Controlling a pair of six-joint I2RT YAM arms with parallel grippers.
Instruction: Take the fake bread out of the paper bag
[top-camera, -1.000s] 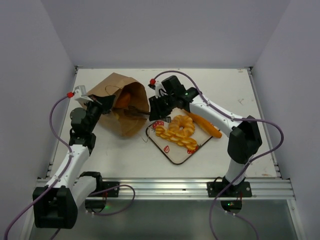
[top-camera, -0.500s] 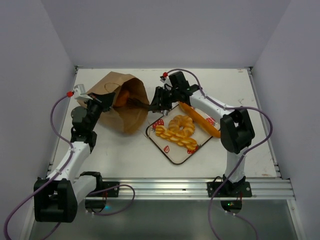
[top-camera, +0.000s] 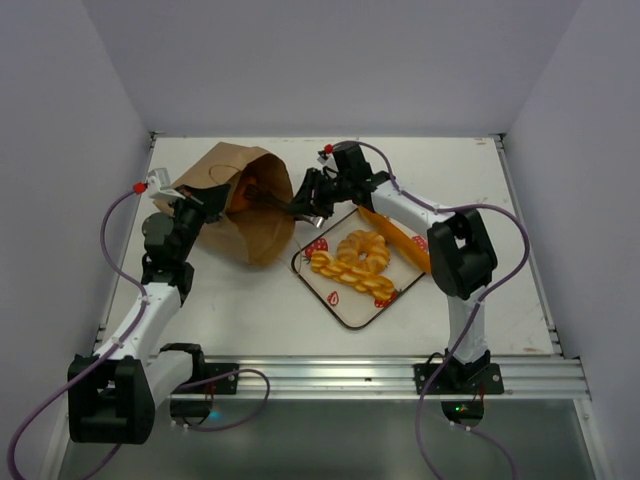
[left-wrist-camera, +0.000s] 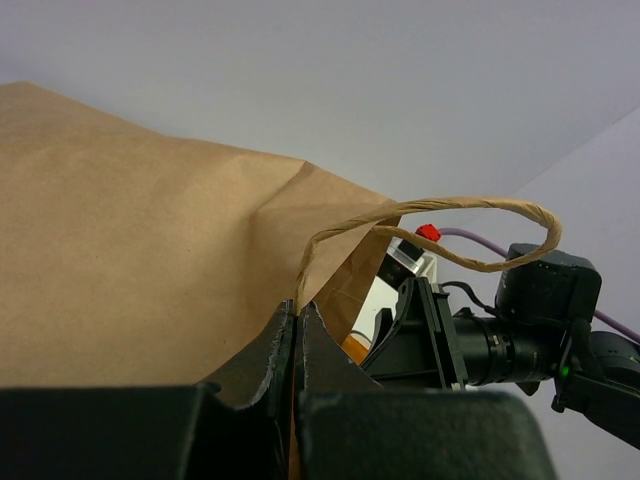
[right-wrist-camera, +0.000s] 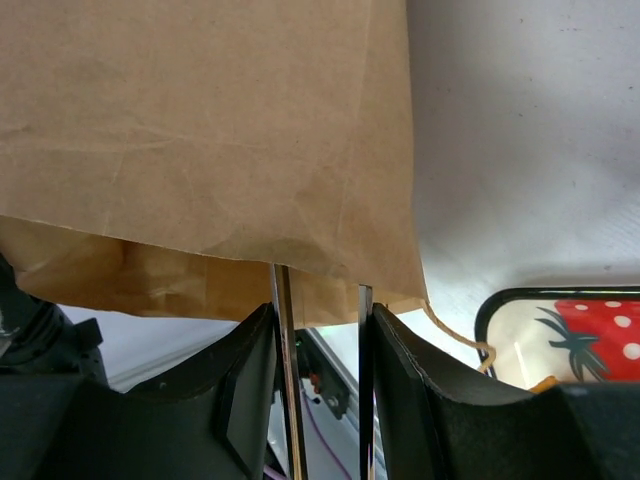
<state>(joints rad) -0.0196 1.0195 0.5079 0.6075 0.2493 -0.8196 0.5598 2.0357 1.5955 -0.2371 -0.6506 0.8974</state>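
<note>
The paper bag (top-camera: 245, 215) lies on its side at the left middle, mouth facing right. An orange piece of fake bread (top-camera: 243, 193) shows inside it. My left gripper (top-camera: 190, 205) is shut on the bag's rim; in the left wrist view (left-wrist-camera: 296, 312) the jaws pinch the paper below a loop handle (left-wrist-camera: 450, 232). My right gripper (top-camera: 300, 205) is at the bag's mouth, open. In the right wrist view (right-wrist-camera: 322, 290) its tips reach under the bag's lip (right-wrist-camera: 220, 130). A braided loaf (top-camera: 350, 275), a ring doughnut (top-camera: 363, 247) and a baguette (top-camera: 395, 235) lie on and beside the tray.
The white strawberry-printed tray (top-camera: 340, 300) sits just right of the bag, its corner visible in the right wrist view (right-wrist-camera: 560, 330). White walls close the table on three sides. The right arm's wrist (left-wrist-camera: 520, 330) fills the space by the bag's mouth.
My right gripper has moved left from above the tray to the bag's mouth, and its elbow has swung in. The left gripper and the bag have stayed put.
</note>
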